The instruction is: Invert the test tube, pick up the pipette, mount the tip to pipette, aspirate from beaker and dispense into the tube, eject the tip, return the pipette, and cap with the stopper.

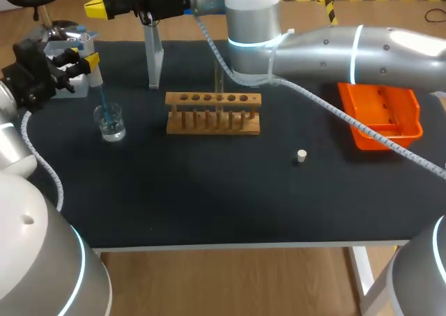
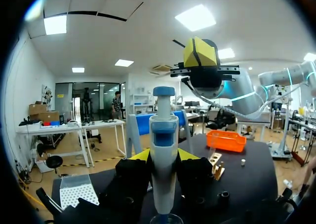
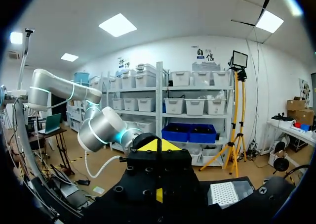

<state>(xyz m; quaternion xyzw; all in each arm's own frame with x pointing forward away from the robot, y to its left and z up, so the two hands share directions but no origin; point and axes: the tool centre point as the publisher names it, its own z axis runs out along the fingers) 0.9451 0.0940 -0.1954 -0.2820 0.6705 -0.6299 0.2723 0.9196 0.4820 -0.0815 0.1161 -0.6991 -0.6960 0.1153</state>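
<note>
The left gripper (image 2: 163, 160) was closed on the pipette (image 2: 164, 150), its yellow-tipped fingers (image 2: 140, 156) pressed against the white barrel from either side, with the blue-capped plunger end standing above them; the pipette hung upright, and its blue tip (image 1: 103, 101) ran down below the gripper into the beaker (image 1: 111, 123); the beaker stood directly underneath on the black table (image 1: 209, 190) with clear liquid in its bottom; whether the tip's end reached the liquid I could not tell; just beside the left gripper sat the tip box (image 2: 79, 194), its white grid of holes showing; ahead of the gripper, well apart, stood the wooden rack (image 1: 213, 112), with what looked like a clear test tube (image 1: 219, 93) upright in one of its holes; beyond the rack the small pale stopper (image 1: 301, 155) lay alone on the table, and farther still sat the orange tray (image 1: 382, 114); a grey stand (image 1: 154, 58) rose between the left gripper and the rack, toward the table's far edge.

The right gripper (image 3: 157, 146) had its two yellow tips together with nothing between them; it hung high over the table's far edge, above and ahead of the left gripper, apart from the pipette; the right arm (image 1: 362, 47) stretched across the far side of the table.
</note>
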